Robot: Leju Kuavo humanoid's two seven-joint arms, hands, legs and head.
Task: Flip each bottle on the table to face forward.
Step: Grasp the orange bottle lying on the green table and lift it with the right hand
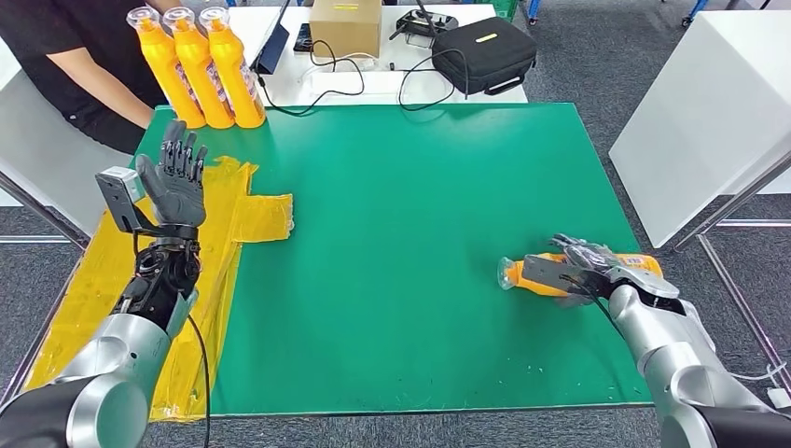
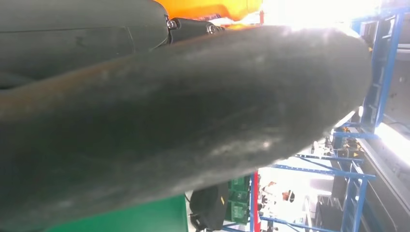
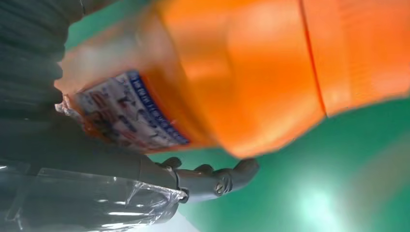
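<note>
Green matting covers the table [image 1: 401,280]; near its right edge the right hand [image 1: 583,271] grips a lying orange bottle [image 1: 597,275], while the left hand [image 1: 177,177] hovers empty, fingers spread.

The right hand [image 1: 580,271] covers the middle of the lying bottle [image 1: 634,265], so its label can't be read from above; up close the bottle [image 3: 270,72] is blurred and runs off the frame. The person [image 1: 84,65] behind the tabletop [image 1: 420,280] is cut off at the shoulders. The left hand [image 2: 183,121] blocks its wrist camera
</note>
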